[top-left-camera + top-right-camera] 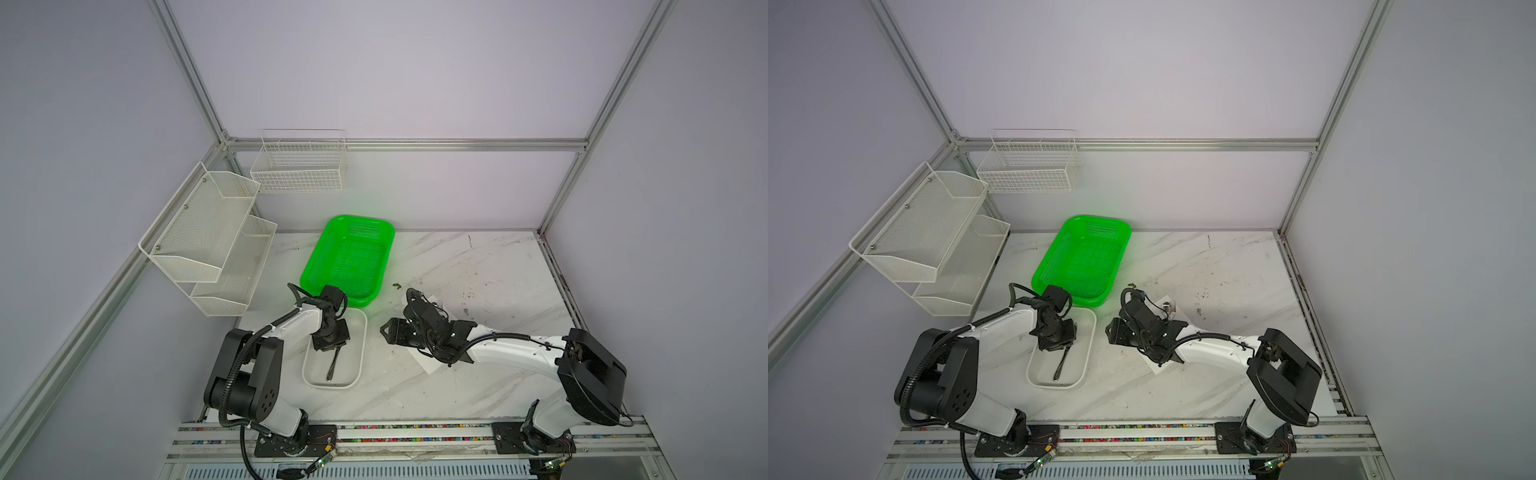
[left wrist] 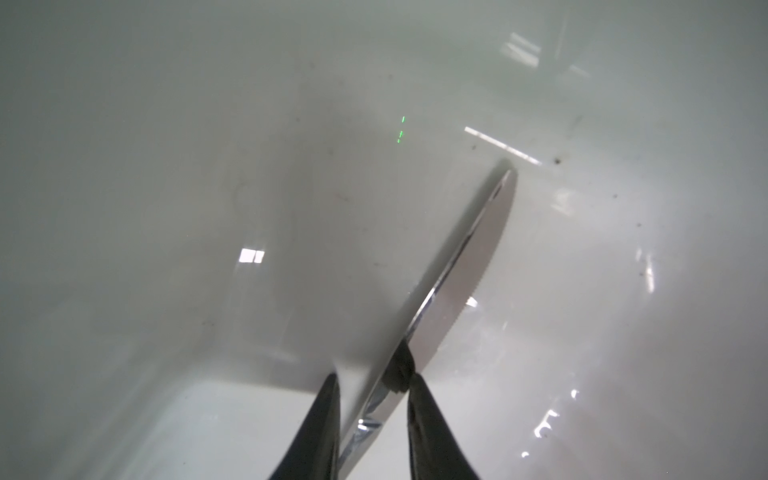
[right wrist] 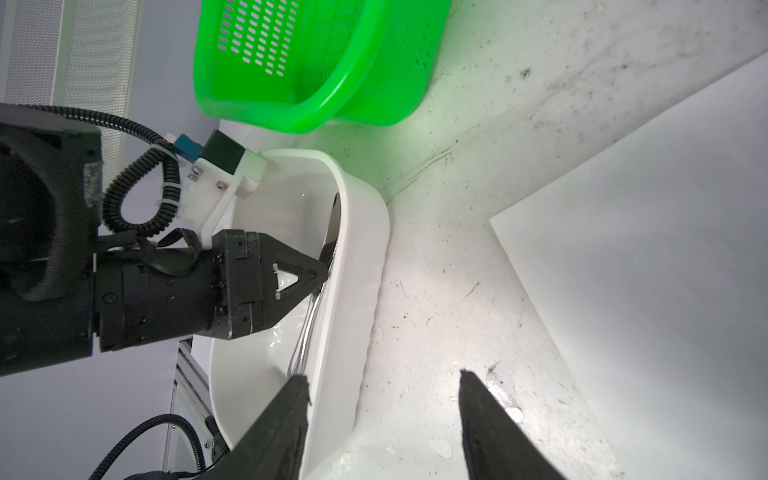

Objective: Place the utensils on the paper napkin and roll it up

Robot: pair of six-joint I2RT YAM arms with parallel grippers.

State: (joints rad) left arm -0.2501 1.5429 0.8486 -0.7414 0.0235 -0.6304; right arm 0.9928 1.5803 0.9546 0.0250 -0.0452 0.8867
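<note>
The white tray (image 1: 332, 386) (image 1: 1059, 385) (image 3: 361, 257) sat near the left arm and held one piece of cutlery, the knife (image 1: 333, 365) (image 1: 1060, 368) (image 2: 457, 266) (image 3: 309, 328), lying lengthwise on its floor. Just behind the tray, the green basket (image 1: 307, 266) (image 1: 1038, 270) (image 3: 291, 120) showed only its bare perforated floor.

The left claw (image 1: 332, 347) (image 1: 1059, 348) (image 2: 374, 390) (image 3: 324, 274) reached down into the tray with its fingers on either side of the knife. The jaws stood slightly apart: one finger touched the metal, and a thin gap showed at the other.

The paper napkin (image 1: 424, 361) (image 1: 1154, 365) (image 3: 644, 249) lay flat on the marble table (image 1: 478, 270) to the right of the tray, mostly hidden under the right arm in both top views. Silver cutlery ends (image 1: 439, 306) (image 1: 1169, 306) showed at its far edge, too small to tell which pieces.

The right claw (image 1: 384, 330) (image 1: 1109, 329) (image 3: 384, 374) hovered over the table between tray and napkin, jaws wide apart and holding nothing.
</note>
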